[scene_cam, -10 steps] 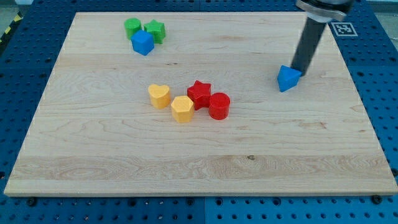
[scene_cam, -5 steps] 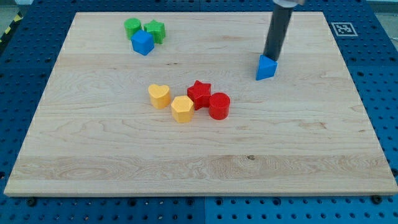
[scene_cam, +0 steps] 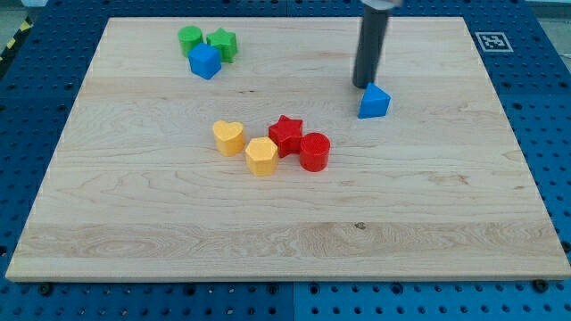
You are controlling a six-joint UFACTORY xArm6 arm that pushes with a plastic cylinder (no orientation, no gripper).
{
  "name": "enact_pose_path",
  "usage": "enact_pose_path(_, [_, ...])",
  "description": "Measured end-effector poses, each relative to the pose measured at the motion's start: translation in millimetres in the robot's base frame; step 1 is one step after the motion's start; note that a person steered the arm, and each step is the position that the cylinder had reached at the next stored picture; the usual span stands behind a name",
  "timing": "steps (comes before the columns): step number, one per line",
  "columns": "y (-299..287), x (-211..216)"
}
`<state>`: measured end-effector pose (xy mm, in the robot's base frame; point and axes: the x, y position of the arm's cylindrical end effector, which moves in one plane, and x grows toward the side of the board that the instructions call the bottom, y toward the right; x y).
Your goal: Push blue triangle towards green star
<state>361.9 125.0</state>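
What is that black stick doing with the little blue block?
My tip is sliding along the wooden board to push the blue triangle toward the green star. Right now the tip sits just above the triangle, a bit to the view's left, close to it. The star is far off at the view's top left, huddled with a green round block and a blue cube. So there is a long way to go.

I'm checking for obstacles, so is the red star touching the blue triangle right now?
No, the red star sits by the red cylinder, well apart from the blue triangle nearer the view's right.
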Motion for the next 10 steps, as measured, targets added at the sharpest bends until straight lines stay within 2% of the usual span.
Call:
enact_pose_path(1, [33, 46])
enact_pose_path(2, [40, 74])
enact_pose_path(3, [18, 66])
enact_pose_path(4, [-35, 13])
enact_pose_path(5, [-66, -19])
enact_pose_path(7, [-53, -5])
enact_pose_path(8, [-58, -17])
enact_pose_path(9, [-85, -53])
enact_pose_path(10, [-90, -60])
